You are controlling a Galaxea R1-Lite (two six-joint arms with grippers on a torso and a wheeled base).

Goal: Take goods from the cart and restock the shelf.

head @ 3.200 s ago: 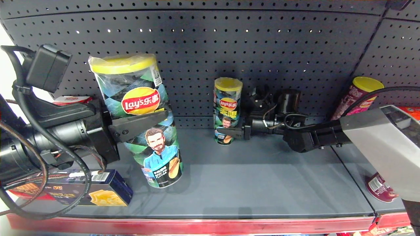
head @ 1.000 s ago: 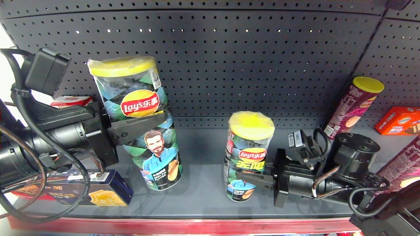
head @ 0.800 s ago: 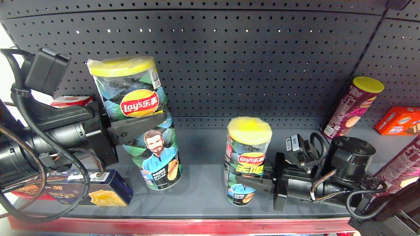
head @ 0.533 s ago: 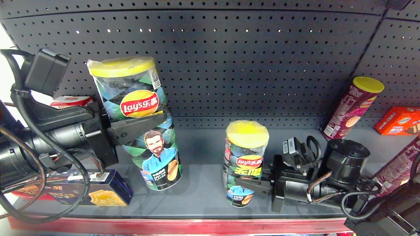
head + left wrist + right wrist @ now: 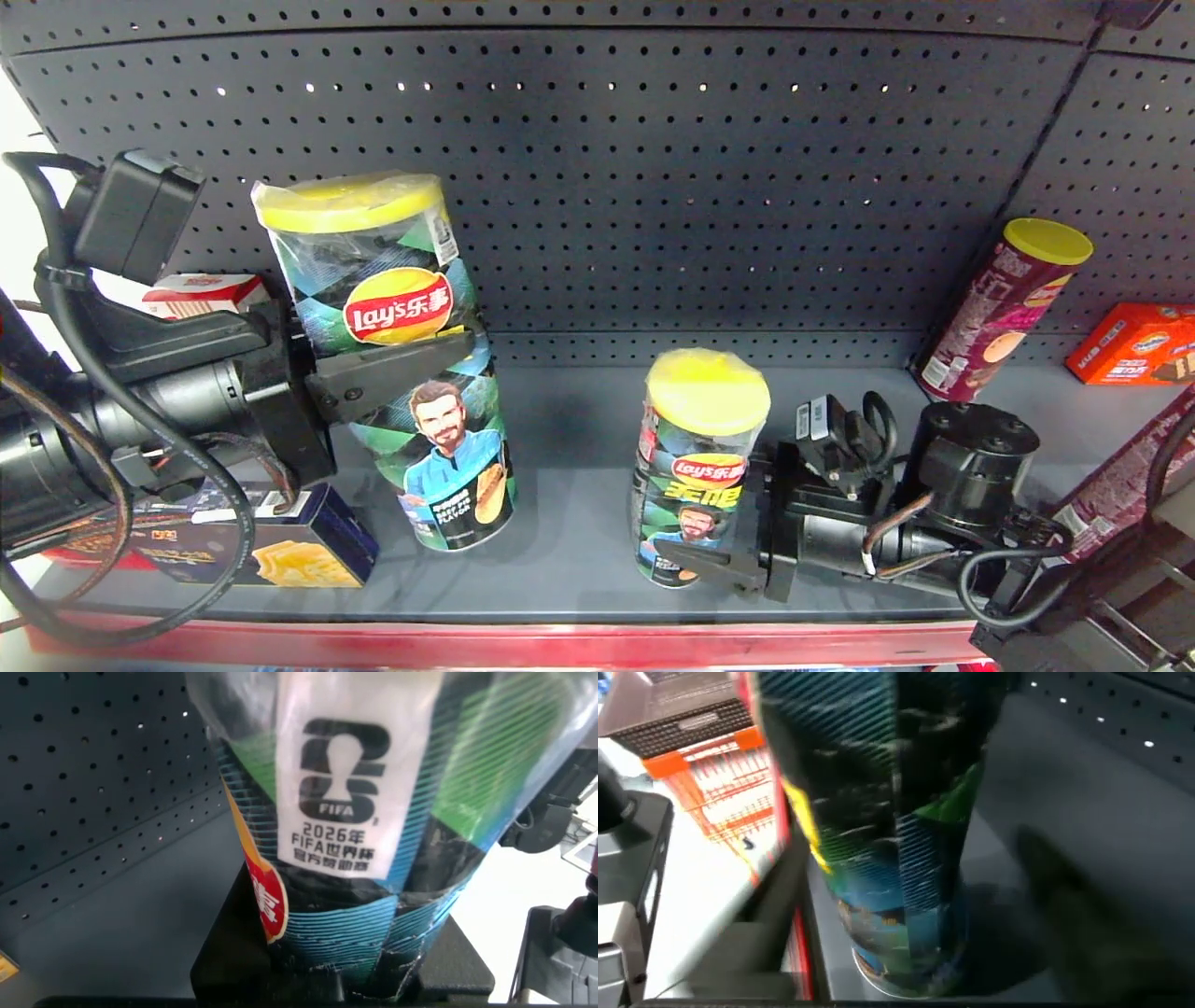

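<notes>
- Head view: the task looks to be at the placing stage. Two chip cans are already over the shelf (image 5: 579, 523), and only the tall one is still held.
  - The left fingers (image 5: 392, 373) are closed around the middle of the tall can (image 5: 392, 308). It stands slightly tilted at the shelf's left, its base on or just above the board, just beside a dark blue box (image 5: 299, 551).
  - The right fingers (image 5: 709, 563) are opening around the shorter can (image 5: 705, 439) low on its body. It sits near the red front edge, well forward of the pegboard (image 5: 653, 187).
  - What is left, I judge, is to settle the tall can, open the left gripper and draw the arms back. Whether more goods wait cannot be told.
  - Both cans have yellow lids under clear wrap and green, blue and black printed sleeves.
  - A maroon can (image 5: 999, 308) and an orange box (image 5: 1134, 341) stand further right.
- Left wrist view: the tall can (image 5: 346, 812) sits between the dark fingers (image 5: 462, 961), which press on both sides of it. A white label panel faces the camera and the wrap is creased.
- Right wrist view: the shorter can (image 5: 887, 812) appears blurred and upright. Its base is at the shelf board (image 5: 1083, 784), near the red lip (image 5: 799, 952).
</notes>
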